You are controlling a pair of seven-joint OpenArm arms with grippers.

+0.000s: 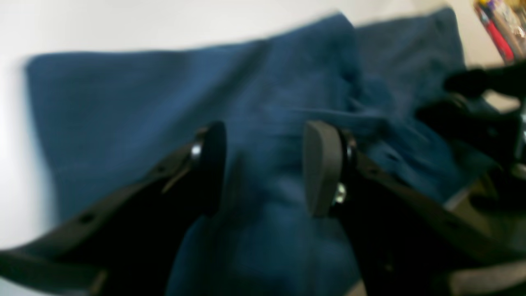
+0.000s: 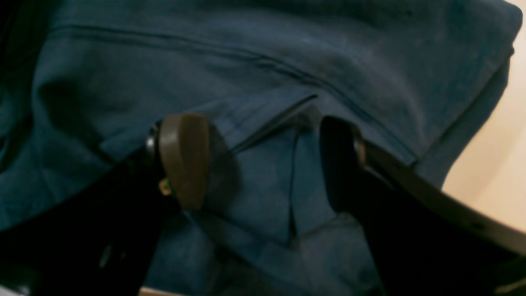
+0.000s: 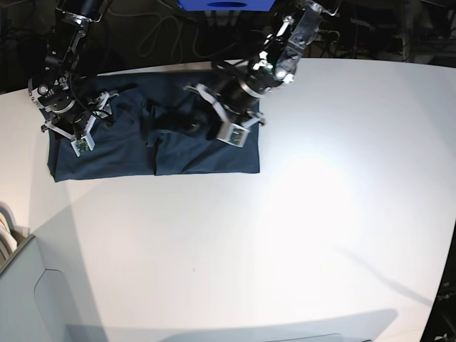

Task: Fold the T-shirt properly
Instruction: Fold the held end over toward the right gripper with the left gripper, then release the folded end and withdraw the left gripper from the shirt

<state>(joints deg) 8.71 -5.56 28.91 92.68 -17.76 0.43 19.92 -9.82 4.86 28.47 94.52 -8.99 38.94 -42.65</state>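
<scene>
The dark navy T-shirt [image 3: 178, 153] lies as a wide band on the far left of the white table [image 3: 320, 199], with creases and bunched cloth near its middle. My left gripper [image 3: 203, 107] hovers over the shirt's right half. In the left wrist view the left gripper [image 1: 267, 164] is open, with blue cloth [image 1: 123, 102] below and nothing between its pads. My right gripper [image 3: 107, 107] is over the shirt's left end. Its wrist view shows the right gripper [image 2: 263, 164] open just above a hemmed fold of the T-shirt [image 2: 263, 61].
The table's far edge and dark cables run behind the shirt, and a blue object [image 3: 224, 3] sits at the top. A grey bin [image 3: 28, 299] stands at the lower left. Coloured items [image 1: 497, 28] show blurred at the left wrist view's top right.
</scene>
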